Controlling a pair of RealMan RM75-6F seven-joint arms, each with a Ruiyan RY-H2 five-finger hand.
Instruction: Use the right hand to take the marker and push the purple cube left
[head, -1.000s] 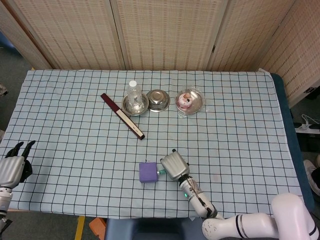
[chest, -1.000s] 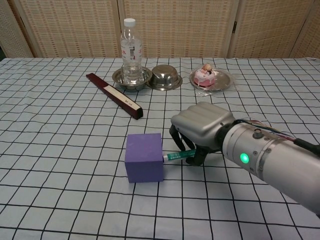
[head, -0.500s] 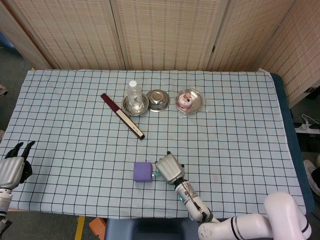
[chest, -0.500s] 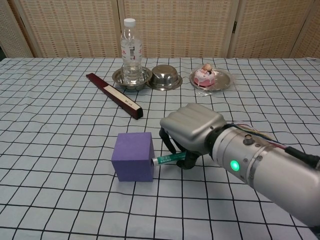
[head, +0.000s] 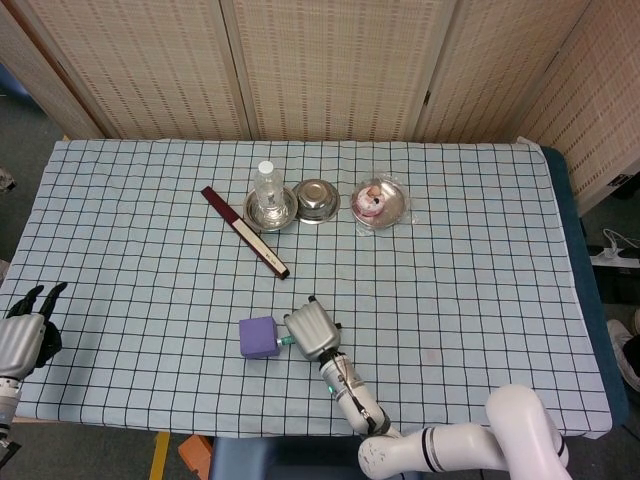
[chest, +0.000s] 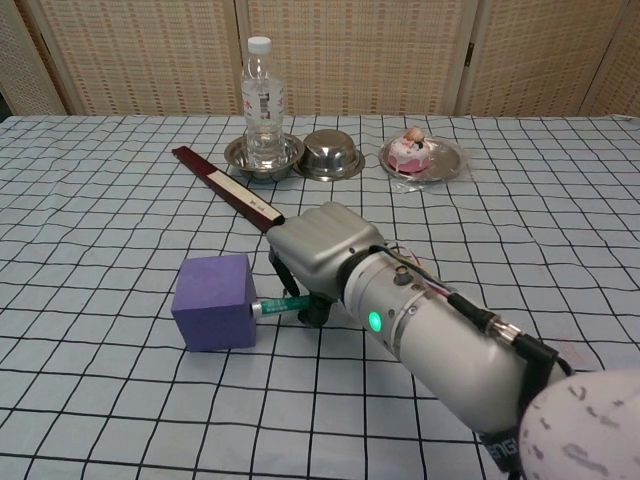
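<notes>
A purple cube (head: 258, 337) (chest: 212, 302) sits on the checked tablecloth near the front edge, left of centre. My right hand (head: 311, 331) (chest: 315, 249) holds a green marker (chest: 279, 304) (head: 285, 341) just to the cube's right, fingers curled around it. The marker's tip touches the cube's right face. My left hand (head: 25, 338) rests at the table's front left corner, fingers apart and holding nothing; it does not show in the chest view.
A dark red flat case (head: 244, 231) (chest: 226, 188) lies diagonally behind the cube. Further back stand a water bottle (chest: 262, 104) in a metal dish, a steel bowl (chest: 332, 158) and a plate with a pink cake (chest: 412, 152).
My right hand has travelled left with the marker, sliding the purple cube left across about two squares of the cloth. The left hand has stayed put.
</notes>
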